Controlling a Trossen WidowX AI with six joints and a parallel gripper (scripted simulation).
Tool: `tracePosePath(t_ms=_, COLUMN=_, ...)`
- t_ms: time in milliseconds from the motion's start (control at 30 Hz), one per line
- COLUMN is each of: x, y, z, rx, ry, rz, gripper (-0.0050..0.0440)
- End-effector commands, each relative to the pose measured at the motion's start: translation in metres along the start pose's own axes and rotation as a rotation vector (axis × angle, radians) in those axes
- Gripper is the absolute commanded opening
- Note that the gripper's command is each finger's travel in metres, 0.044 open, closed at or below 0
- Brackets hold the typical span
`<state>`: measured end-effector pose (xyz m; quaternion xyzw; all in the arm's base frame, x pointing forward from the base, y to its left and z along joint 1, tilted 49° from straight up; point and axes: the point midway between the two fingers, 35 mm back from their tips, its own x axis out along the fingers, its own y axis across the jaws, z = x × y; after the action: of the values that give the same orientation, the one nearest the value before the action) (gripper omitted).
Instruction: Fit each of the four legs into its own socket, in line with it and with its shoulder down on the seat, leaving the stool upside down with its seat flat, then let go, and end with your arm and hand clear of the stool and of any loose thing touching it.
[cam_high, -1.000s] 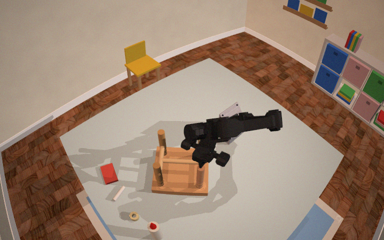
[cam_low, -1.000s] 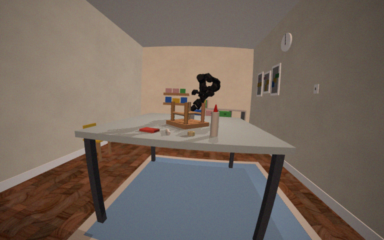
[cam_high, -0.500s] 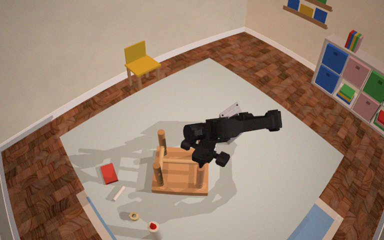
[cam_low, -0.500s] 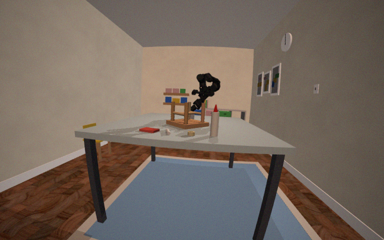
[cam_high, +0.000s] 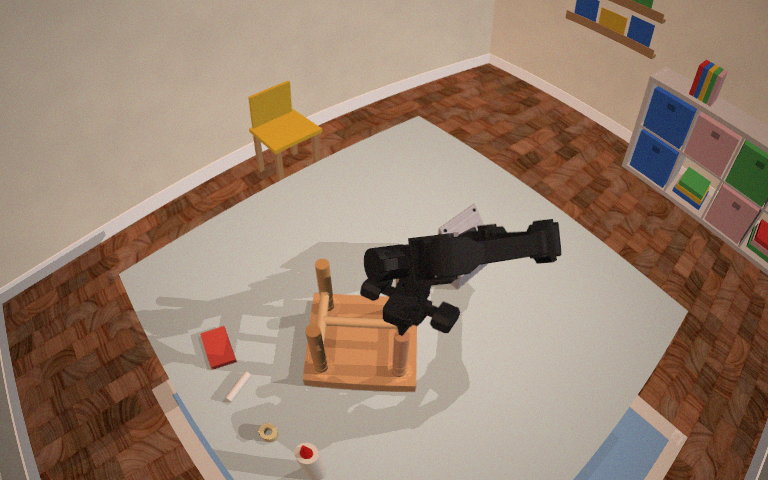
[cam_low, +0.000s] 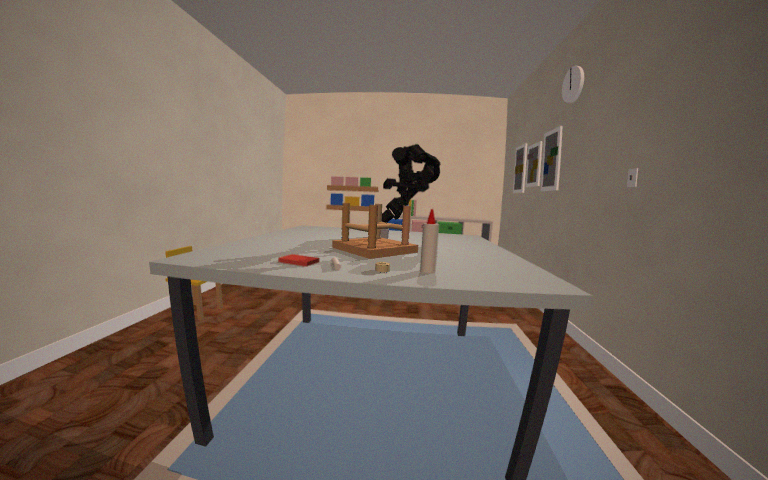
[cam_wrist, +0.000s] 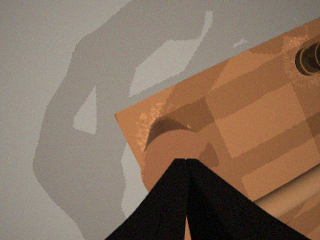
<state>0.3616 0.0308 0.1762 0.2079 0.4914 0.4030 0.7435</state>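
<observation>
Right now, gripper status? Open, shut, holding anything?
Gripper: shut, fingers fully together with nothing between them, poised over the top of a stool leg.

The stool (cam_high: 359, 362) sits mid-bench, legs up, a rung (cam_high: 356, 322) closing the gap between them. Toward the near-left corner lie a red block (cam_high: 218, 346), a white peg (cam_high: 237, 386), a ring (cam_high: 267, 431) and a bottle (cam_low: 429, 246). The right side is open.
</observation>
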Motion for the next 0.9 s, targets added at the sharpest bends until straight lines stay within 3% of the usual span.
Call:
tracePosePath(t_ms=0, x=-0.005, y=-0.001, z=0.002, rx=-0.001, ry=-0.005, rz=-0.002, gripper=0.0)
tracePosePath(t_ms=533, x=-0.025, y=-0.004, z=0.004, rx=0.007, ry=-0.029, rz=-0.019, gripper=0.0)
tracePosePath(t_ms=633, x=-0.041, y=-0.032, z=-0.027, rx=0.083, ry=-0.011, rz=-0.059, gripper=0.0)
tracePosePath(t_ms=867, x=-0.066, y=-0.065, z=-0.086, rx=0.212, ry=0.024, rz=-0.09, gripper=0.0)
